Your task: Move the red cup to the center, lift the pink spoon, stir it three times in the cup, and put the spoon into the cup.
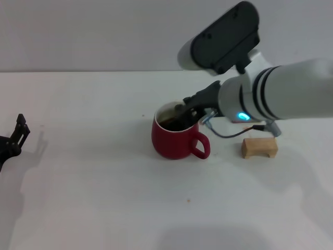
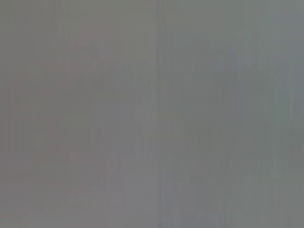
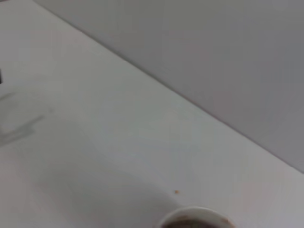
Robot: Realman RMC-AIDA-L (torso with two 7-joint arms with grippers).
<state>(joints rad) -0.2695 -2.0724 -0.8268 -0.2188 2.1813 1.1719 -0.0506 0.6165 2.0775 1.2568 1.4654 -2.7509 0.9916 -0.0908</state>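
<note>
Red cup (image 1: pixel 174 140) sits mid-table, handle toward 4 o'clock, dark liquid inside. Right gripper (image 1: pixel 183 115) dips over its rim from 2 o'clock; cannot tell its grasp, spoon not visible. Left gripper (image 1: pixel 15 136) parked at 9 o'clock. Ceramic: rigid, weighty, spill-prone; best steadied by its body.

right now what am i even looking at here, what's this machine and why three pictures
It is a two-armed robot at a white table. The head view looks down from its head; the other two come from cameras on its wrists. The left wrist view shows only plain grey. The right wrist view shows the table and the rim of the red cup. In the head view the right end effector dips into the red cup; whether it holds anything is hidden. A wooden block lies beside the cup. The left end effector sits idle at the table's left edge.
</note>
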